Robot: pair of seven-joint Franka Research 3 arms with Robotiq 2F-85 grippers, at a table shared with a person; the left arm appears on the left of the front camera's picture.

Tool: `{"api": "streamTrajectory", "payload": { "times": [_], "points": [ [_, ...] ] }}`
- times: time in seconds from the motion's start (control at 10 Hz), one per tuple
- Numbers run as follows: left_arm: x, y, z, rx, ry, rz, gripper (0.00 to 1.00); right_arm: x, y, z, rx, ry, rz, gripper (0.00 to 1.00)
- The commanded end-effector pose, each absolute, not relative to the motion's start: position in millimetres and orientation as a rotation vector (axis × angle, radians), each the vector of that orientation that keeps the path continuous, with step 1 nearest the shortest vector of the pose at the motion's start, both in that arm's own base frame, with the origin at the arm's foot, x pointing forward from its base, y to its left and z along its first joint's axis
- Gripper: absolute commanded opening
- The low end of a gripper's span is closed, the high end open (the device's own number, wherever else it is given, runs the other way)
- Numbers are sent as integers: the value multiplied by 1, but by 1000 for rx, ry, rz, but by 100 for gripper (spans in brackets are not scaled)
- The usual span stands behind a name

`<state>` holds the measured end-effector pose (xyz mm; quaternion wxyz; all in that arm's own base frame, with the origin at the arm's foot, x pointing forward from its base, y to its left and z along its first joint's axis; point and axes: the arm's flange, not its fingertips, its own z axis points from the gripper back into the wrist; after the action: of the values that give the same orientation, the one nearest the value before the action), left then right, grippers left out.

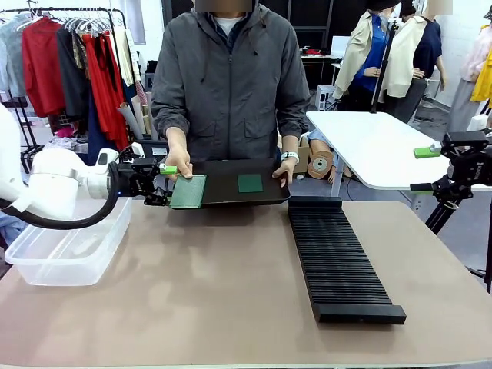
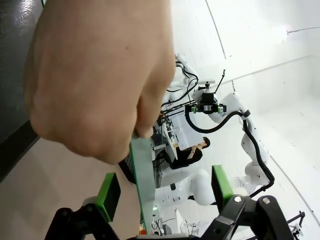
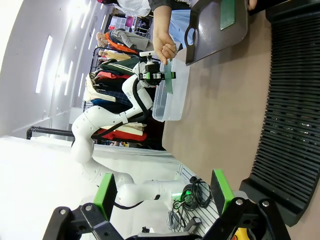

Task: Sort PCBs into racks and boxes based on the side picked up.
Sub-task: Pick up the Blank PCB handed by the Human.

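1. We judge the step in hand to be taking the larger light green flat circuit board (image 1: 188, 191) from the person's hand (image 1: 179, 162), which pinches it at the left end of the shallow black tray (image 1: 223, 178).
2. Our left gripper (image 1: 163, 184) stands released, with its green pads (image 2: 108, 194) on either side of the board's edge. We should close squarely on that edge before the hand lets go.
3. Our right gripper (image 1: 424, 169) is released and empty, well apart.
4. We count two boards, the second a smaller, darker green board (image 1: 250, 183) lying on the tray. There is also one long black ridged rack (image 1: 338, 261) and one clear plastic tub (image 1: 69, 254).

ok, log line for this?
left gripper open around large PCB | hand holding it | right gripper open, empty | small PCB on tray
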<state>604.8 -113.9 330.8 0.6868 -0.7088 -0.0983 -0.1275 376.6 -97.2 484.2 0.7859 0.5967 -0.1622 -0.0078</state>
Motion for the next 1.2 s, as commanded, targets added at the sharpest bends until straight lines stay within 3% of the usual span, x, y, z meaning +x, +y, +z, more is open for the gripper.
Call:
{"api": "streamTrajectory", "payload": {
  "times": [0.0,0.3,0.4,1.1],
  "points": [
    [611,-119,329,-1582,-202,-302,63,375,-95,487,1295,-369,-22,100],
    [612,-122,324,-1582,-172,-279,8,375,-95,487,1295,-369,-22,100],
    [612,-122,323,-1582,-168,-276,0,375,-95,487,1295,-369,-22,100],
    [611,-122,323,-1580,-119,-283,0,375,-95,487,1295,-369,-22,100]
  ]
}}
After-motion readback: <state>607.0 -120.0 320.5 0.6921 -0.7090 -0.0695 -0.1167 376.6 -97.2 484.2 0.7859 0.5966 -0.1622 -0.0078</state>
